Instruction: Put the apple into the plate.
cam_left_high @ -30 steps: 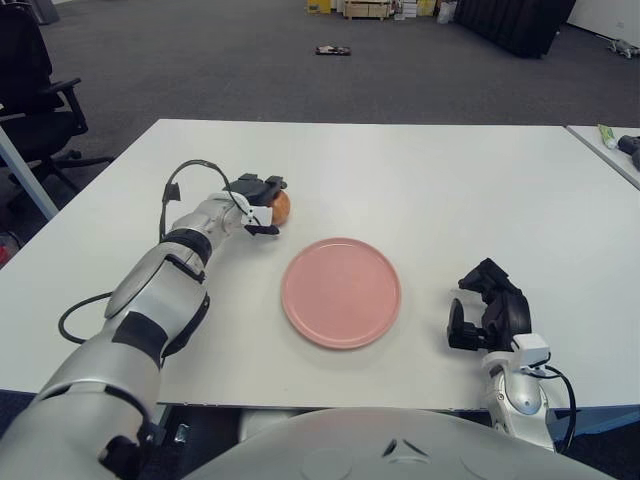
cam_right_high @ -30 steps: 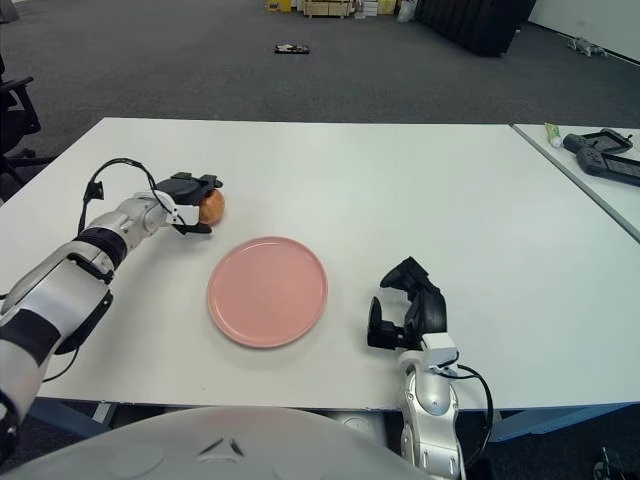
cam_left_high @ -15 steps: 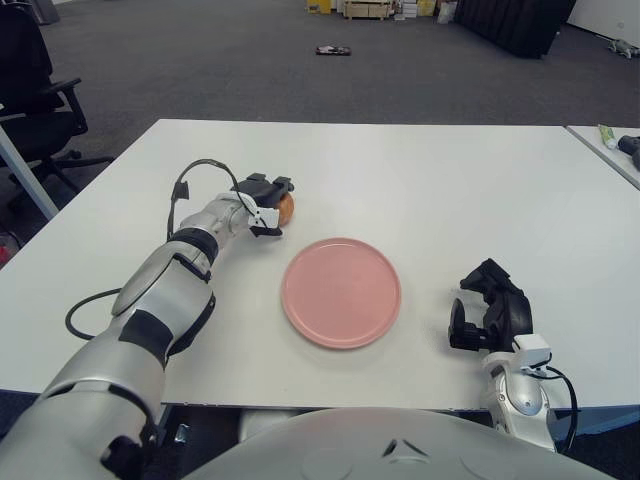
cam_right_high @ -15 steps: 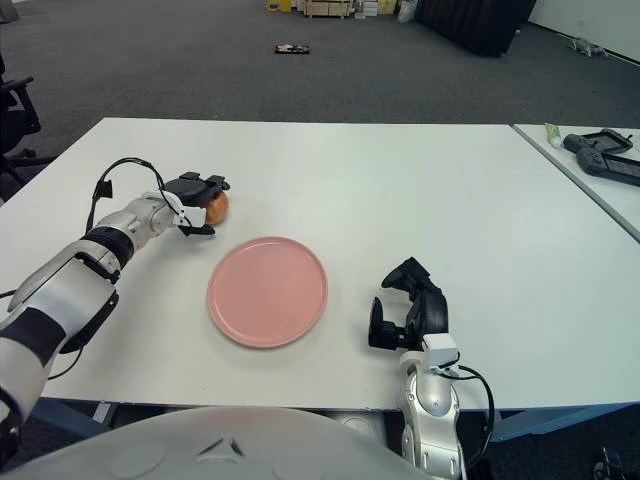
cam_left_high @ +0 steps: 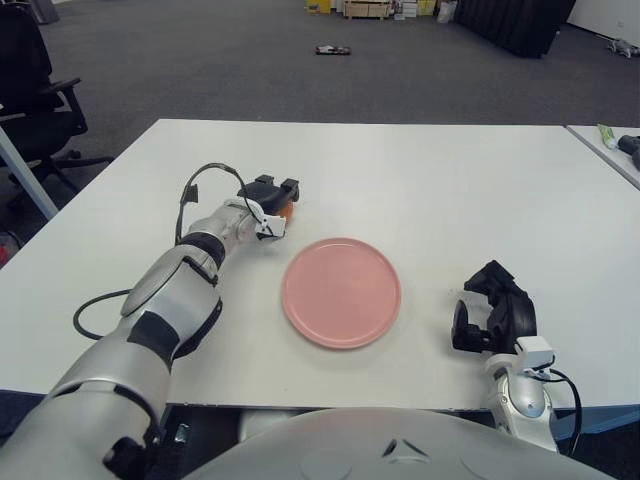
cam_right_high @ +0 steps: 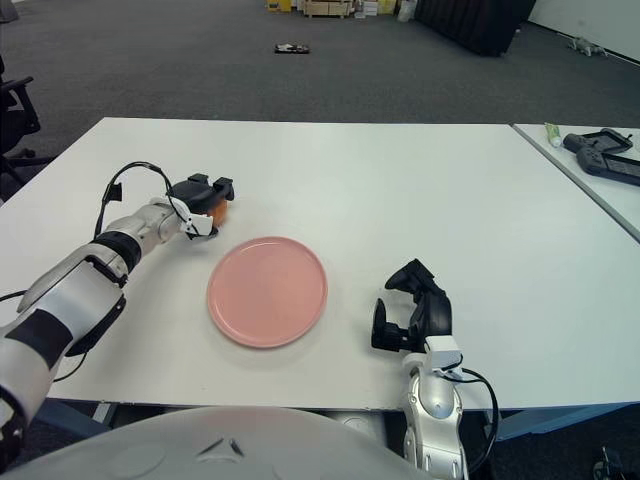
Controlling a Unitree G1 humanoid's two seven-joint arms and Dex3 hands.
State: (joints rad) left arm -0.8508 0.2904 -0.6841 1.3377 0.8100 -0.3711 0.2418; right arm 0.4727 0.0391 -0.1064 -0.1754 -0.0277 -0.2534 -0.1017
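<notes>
The left hand point(cam_left_high: 272, 197) has closed more fully over the apple point(cam_left_high: 285, 210), now mostly hidden, up-left of the pink plate point(cam_left_high: 341, 292) and slightly nearer to it. The right hand point(cam_left_high: 492, 312), fingers curled and empty, stays right of the plate.

We see bare table point(cam_left_high: 430, 190) between the left robot hand point(cam_left_high: 270, 200), closed round the apple point(cam_left_high: 285, 210), and the plate point(cam_left_high: 341, 292) to its right; the right robot hand point(cam_left_high: 492, 318) sits right of the plate.
</notes>
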